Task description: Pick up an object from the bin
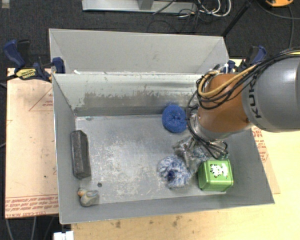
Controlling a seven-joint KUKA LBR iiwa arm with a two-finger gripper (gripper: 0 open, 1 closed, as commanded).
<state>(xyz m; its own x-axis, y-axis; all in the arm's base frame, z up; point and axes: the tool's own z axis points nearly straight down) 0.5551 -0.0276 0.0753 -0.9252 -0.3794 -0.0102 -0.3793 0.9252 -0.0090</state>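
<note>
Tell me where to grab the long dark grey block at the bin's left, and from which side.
Take the grey block at mid-length, across its narrow width, probably coming straight down from above. It lies flat with bare floor along its right long side and the bin's wall along its left, while a small grey lump sits close to its near end.

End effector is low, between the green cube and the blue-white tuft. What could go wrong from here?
1. The end effector sits close to both the tuft and the cube: it may shove one aside or catch both.
2. The cube lies near the right wall of the bin; a push might wedge it there.
3. The blue ball lies beside the arm and may get knocked.
</note>
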